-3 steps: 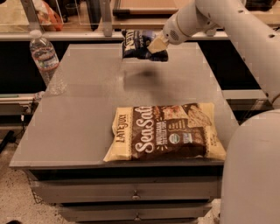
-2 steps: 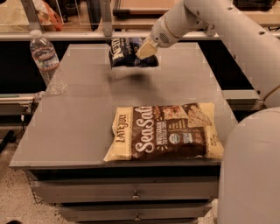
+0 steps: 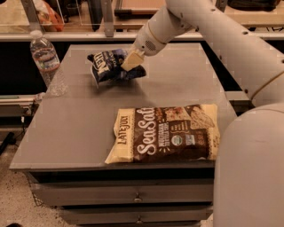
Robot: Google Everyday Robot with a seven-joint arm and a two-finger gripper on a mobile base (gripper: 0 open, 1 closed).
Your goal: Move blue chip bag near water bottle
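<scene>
The blue chip bag [image 3: 108, 65] is a small crinkled navy bag with white lettering, held at the far middle of the grey table [image 3: 66, 128], low over or touching its top. My gripper [image 3: 128, 62] is shut on the bag's right side, its cream fingers [image 3: 131, 59] pinching the foil. The water bottle [image 3: 45, 62] is clear and ribbed with a white cap. It stands upright at the table's far left edge, roughly a bag's width left of the blue bag.
A large cream-and-brown "Sea Salt" bag [image 3: 166, 133] lies flat at the table's front right. My white arm [image 3: 230, 48] reaches in from the right. Drawers [image 3: 133, 195] sit under the table front. A shelf with clutter [image 3: 49, 13] runs behind.
My gripper has carried the blue chip bag leftward and down, from the far right-middle of the table toward the water bottle. The bottle and the large bag have not moved.
</scene>
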